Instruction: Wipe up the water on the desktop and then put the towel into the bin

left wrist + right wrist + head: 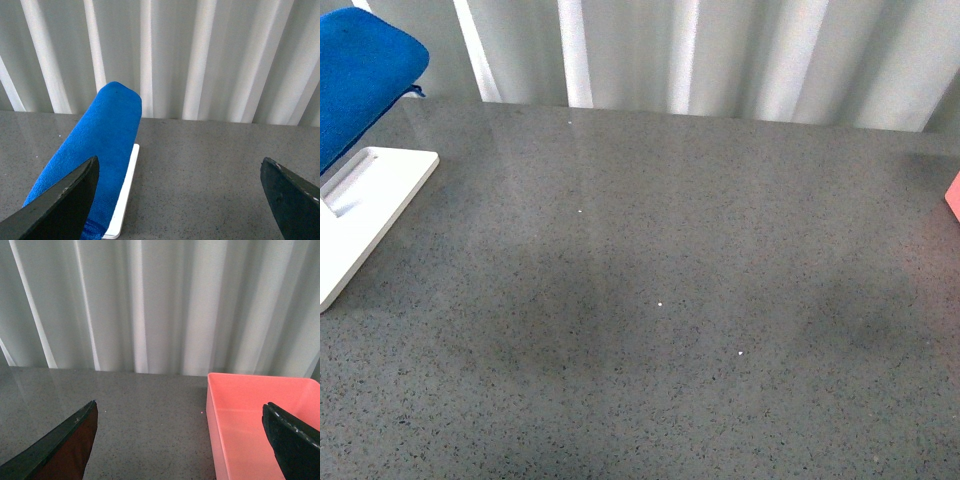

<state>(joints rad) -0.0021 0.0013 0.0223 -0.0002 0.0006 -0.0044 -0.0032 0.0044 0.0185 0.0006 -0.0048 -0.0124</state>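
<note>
- The towel, bright blue and fluffy, sits at the far left of the desktop, raised in a rounded hump above a white board that lies flat on the grey stone
- The front view shows only part of the towel, cut by the picture's edge; the left wrist view shows more of its length, running as a long roll over the board's edge towards the pale pleated curtain behind the desk
- The bin, a pink open box, shows clearly in the right wrist view, standing on the desktop with nothing visible inside; in the front view it is just a pink sliver at the far right edge, well apart from the towel
- Only the front view shows the wide middle of the desktop, with a few tiny white specks and faint darker patches; whether these are water I cannot tell
- Neither arm appears in the front view
- The left gripper is spread wide and holds nothing; one dark finger overlaps the towel in its picture, but I cannot tell whether they touch
- The right gripper is likewise spread wide, with bare desktop and part of the bin in view between its fingers, one of them overlapping the bin in the picture
</note>
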